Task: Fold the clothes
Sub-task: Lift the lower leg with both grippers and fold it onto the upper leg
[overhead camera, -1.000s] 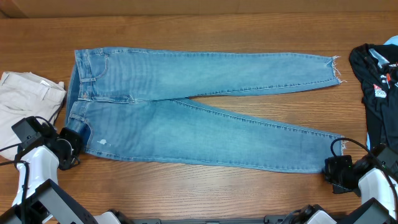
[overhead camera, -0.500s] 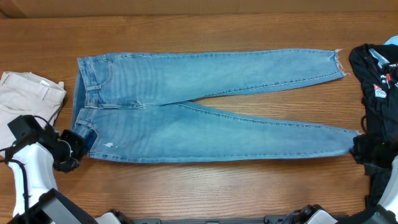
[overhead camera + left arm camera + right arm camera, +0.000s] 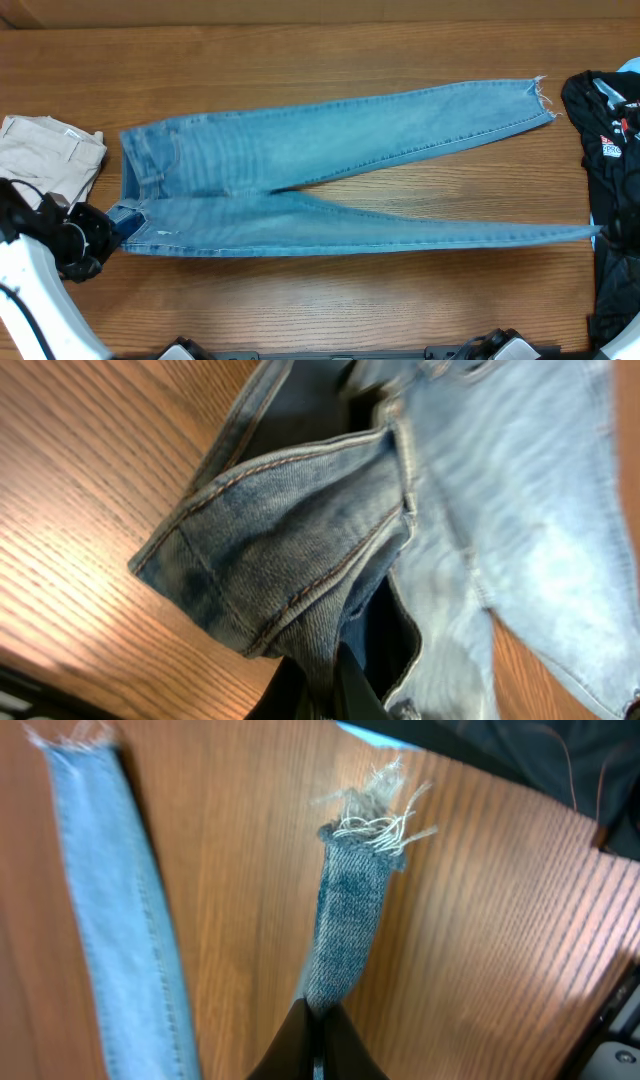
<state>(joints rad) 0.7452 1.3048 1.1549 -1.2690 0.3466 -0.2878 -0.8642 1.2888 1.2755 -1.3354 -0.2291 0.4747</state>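
Stretched tighter than a second ago, the light-blue jeans [image 3: 300, 150] now span the middle of the wooden table [image 3: 320, 50], near leg drawn into a thin taut strip, far leg angled up to the right. The left gripper [image 3: 335, 685] pinches the waistband corner at the left end; the right gripper [image 3: 315, 1035] is clamped on the near leg just below its frayed hem. Cream trousers [image 3: 45, 160] lie just left of the waistband, a black garment with white printing [image 3: 605, 110] beyond the hems at right.

Left to right: trousers [image 3: 45, 158], jeans [image 3: 300, 150], garment [image 3: 600, 110].
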